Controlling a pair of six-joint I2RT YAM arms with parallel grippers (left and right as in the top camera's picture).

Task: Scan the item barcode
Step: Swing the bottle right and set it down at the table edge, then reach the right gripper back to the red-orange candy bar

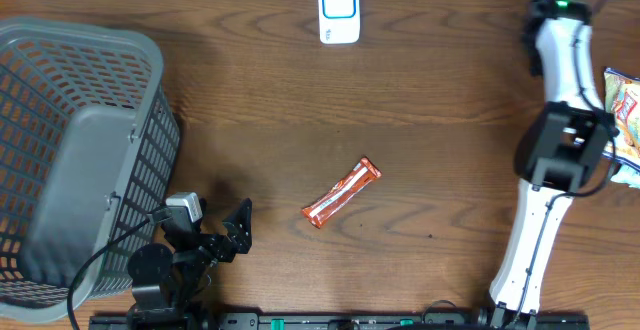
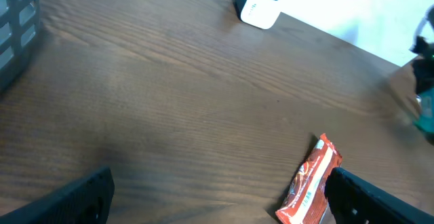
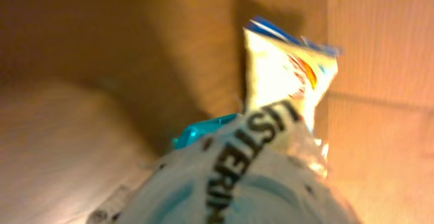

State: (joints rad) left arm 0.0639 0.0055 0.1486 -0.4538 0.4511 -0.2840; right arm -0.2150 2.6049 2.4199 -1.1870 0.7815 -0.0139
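A pale-blue Listerine pack (image 3: 258,176) fills the bottom of the right wrist view, pressed close where my right gripper's jaws sit. The fingers themselves are hidden behind it. In the overhead view my right gripper (image 1: 615,170) hangs at the table's far right edge. The white-and-blue barcode scanner (image 1: 339,10) stands at the back centre of the table and also shows as scanner (image 2: 261,3). My left gripper (image 1: 238,232) is raised at the front left, open and empty (image 2: 224,207). An orange-red snack bar (image 1: 343,192) lies on the table to its right.
A grey plastic basket (image 1: 150,160) takes up the left side. Under my right gripper is the table top (image 3: 380,81) with a yellow-and-white chips bag (image 3: 288,75) on it; that bag (image 1: 625,105) also shows at the right edge.
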